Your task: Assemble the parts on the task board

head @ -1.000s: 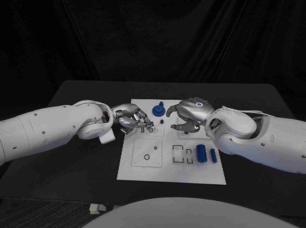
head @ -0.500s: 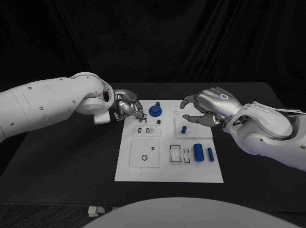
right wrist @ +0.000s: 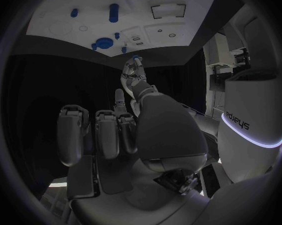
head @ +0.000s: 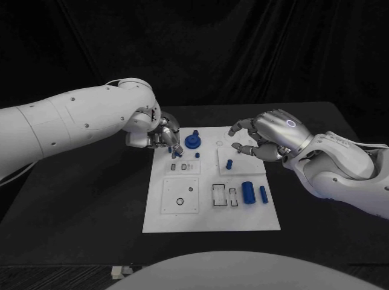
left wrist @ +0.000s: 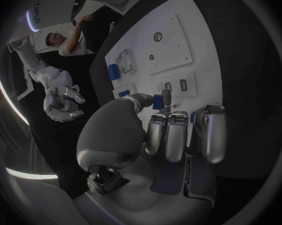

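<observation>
The white task board lies mid-table. My left hand hovers over its far left corner and pinches a small blue part between thumb and finger. Beside it a round blue knob stands in the board. Two small blue pegs stand further in. A thick blue cylinder and a slimmer one lie at the right edge. My right hand hangs over the far right corner, fingers loosely curved and apart, holding nothing.
Several empty recesses and rectangular slots mark the board's near half. Black table surrounds the board on all sides, with a dark curtain behind. The right wrist view shows my left hand with the blue part at its fingertips.
My left hand has drawn back from the small slots toward the far left corner, still pinching its part. My right hand lifted off the board to the right, uncovering a small peg.
</observation>
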Robot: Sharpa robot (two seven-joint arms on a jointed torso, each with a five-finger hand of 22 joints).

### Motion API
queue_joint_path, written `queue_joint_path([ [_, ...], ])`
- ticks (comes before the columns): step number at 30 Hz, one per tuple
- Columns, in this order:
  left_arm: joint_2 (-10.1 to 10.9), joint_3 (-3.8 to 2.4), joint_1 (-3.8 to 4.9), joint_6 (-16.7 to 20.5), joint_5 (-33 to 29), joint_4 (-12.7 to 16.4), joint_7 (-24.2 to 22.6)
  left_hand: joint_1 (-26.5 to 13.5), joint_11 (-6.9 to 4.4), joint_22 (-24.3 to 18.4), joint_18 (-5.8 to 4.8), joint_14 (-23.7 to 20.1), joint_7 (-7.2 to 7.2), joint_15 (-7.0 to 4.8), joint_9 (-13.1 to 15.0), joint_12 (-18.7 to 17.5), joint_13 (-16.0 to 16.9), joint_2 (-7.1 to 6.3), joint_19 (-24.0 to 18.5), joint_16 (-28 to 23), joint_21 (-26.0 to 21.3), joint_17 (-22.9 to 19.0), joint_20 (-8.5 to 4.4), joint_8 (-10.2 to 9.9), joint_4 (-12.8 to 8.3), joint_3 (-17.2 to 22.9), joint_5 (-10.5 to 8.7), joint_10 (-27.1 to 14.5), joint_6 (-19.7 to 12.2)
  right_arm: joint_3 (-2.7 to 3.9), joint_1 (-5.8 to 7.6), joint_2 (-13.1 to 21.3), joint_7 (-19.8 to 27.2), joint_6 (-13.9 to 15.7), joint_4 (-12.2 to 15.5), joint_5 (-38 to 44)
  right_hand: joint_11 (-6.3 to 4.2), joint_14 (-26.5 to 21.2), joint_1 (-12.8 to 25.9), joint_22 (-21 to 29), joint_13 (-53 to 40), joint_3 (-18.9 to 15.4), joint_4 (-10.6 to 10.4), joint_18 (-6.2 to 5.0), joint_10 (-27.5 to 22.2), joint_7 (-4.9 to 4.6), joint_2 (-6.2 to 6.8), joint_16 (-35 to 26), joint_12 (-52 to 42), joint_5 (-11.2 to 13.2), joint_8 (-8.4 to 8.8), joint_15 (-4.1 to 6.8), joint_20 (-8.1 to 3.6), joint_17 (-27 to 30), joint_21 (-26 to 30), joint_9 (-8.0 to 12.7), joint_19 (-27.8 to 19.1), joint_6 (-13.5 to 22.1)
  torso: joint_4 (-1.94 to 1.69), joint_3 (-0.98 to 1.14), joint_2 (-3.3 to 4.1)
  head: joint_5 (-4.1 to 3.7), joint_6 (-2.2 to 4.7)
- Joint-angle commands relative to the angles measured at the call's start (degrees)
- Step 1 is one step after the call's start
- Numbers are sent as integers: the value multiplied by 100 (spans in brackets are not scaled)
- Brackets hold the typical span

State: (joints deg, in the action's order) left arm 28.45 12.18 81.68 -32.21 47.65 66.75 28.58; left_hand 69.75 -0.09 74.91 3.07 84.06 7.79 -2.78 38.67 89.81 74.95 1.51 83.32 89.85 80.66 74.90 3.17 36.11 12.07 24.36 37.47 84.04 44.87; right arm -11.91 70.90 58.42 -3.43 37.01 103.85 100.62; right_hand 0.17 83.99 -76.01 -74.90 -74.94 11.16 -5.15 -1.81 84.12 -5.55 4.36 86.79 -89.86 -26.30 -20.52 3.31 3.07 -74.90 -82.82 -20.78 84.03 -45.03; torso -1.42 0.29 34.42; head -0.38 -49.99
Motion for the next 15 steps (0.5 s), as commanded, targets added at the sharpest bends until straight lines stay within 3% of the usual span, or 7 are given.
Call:
queue_joint_path([
  [1,-135,-6,-11,-54,106,-117,535,-80,-36,1170,-55,594,-404,-47,-10,19,1505,8,58,15,33,1510,1,-104,-898,848,-29,596,465,2,-50,52,200,347,22,-73,-36,446,-52,-1278,-1506,21,-4,4,588,20,-1,24,-14,32,17,57,-54,-690,-24,4,274,-5,4,25,0,15,-1],
  [5,-260,-6,-58,91,109,-210,671,-152,-36,1164,-51,594,-399,-50,-20,19,1505,26,54,15,13,1510,-5,-240,-959,903,-58,596,507,2,-77,109,187,316,28,-94,-15,446,-63,-1278,-1506,26,-22,4,588,-8,3,23,-14,30,69,46,-52,-688,-22,22,273,80,11,17,10,44,-1],
  [6,-287,-6,-83,129,109,-233,692,-207,-32,1161,-50,594,-394,-48,-38,19,1505,39,52,15,2,1510,-5,-357,-1005,936,-100,596,553,2,-84,123,179,282,30,-97,-12,445,-59,-1276,-1506,27,-31,3,588,-12,-4,23,-14,31,69,43,-51,-688,-16,22,270,77,16,18,14,66,-1],
  [8,-326,-5,-133,205,109,-263,722,-267,-33,1160,-49,594,-394,-49,-71,19,1505,47,54,15,-7,1510,-6,-517,-1072,968,-170,596,641,2,-95,133,167,229,29,-101,-11,443,-59,-1274,-1506,28,-32,1,588,-13,-5,19,-14,31,69,43,-51,-676,-10,22,267,77,9,-2,11,82,-1],
  [15,-423,-5,-309,316,110,-320,816,-357,-33,1159,-49,594,-392,-51,-120,19,1505,62,60,15,-18,1510,-8,-764,-1163,1010,-218,596,768,2,-138,117,138,75,2,-117,-7,443,-61,-1271,-1506,32,-37,0,588,-17,-12,18,-14,30,73,40,-49,-673,-4,24,264,81,-7,10,-12,57,-1],
])
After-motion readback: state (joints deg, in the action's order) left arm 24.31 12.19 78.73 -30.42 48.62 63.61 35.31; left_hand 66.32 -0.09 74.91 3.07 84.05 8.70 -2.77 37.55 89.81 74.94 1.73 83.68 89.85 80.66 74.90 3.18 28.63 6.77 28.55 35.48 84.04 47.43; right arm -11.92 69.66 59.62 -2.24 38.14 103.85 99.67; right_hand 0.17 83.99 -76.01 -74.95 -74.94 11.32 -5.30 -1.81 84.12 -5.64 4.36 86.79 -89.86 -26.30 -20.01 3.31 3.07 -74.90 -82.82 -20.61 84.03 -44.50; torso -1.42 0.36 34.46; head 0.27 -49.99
